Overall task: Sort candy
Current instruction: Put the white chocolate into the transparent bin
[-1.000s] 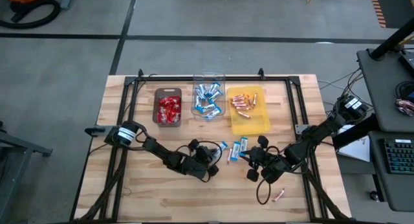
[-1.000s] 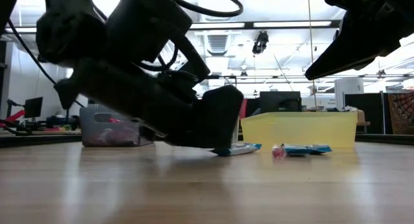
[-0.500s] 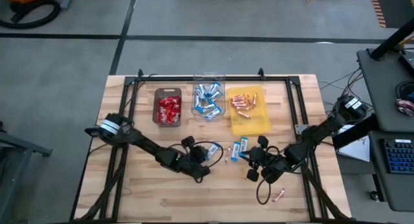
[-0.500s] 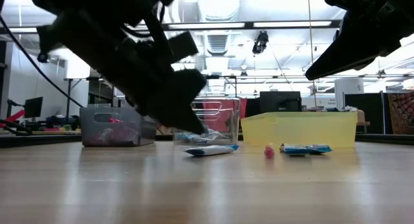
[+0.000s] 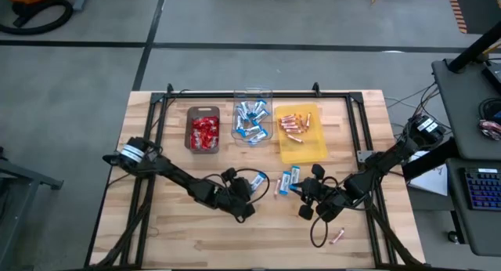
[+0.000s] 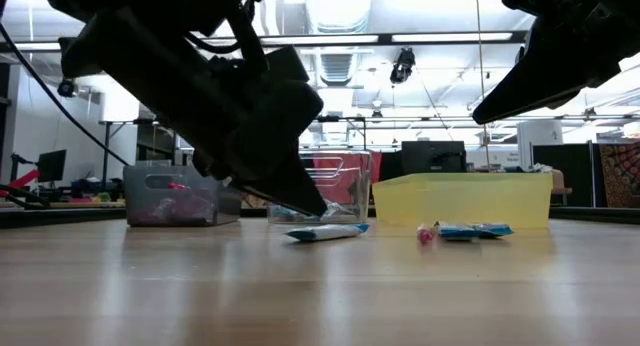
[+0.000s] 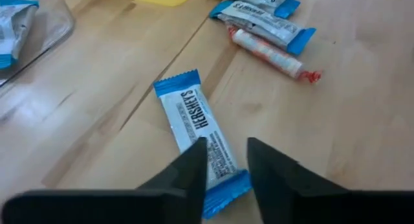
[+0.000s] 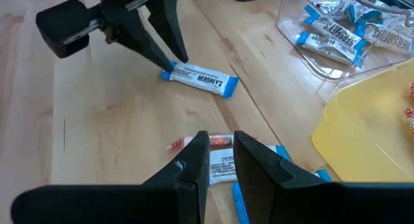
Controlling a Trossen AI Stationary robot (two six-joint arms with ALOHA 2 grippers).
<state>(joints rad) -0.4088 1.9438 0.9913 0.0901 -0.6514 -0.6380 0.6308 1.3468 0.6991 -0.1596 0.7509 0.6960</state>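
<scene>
The left gripper (image 7: 226,160) stands parted, its tips straddling one end of a blue-and-white bar (image 7: 200,136) lying flat on the table (image 5: 180,240), gripping nothing; the right gripper (image 8: 220,156) is slightly parted over another blue-and-white bar (image 8: 223,167) beside a pinkish stick (image 8: 217,142), with contact unclear; sorted candy (image 5: 252,121) fills the trays (image 5: 301,149) beyond.

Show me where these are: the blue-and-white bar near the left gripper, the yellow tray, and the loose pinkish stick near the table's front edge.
blue-and-white bar (image 7: 200,130), left wrist view, middle of its wrapper.
yellow tray (image 5: 304,148), high view, bare floor.
pinkish stick (image 5: 338,236), high view, its middle.
</scene>
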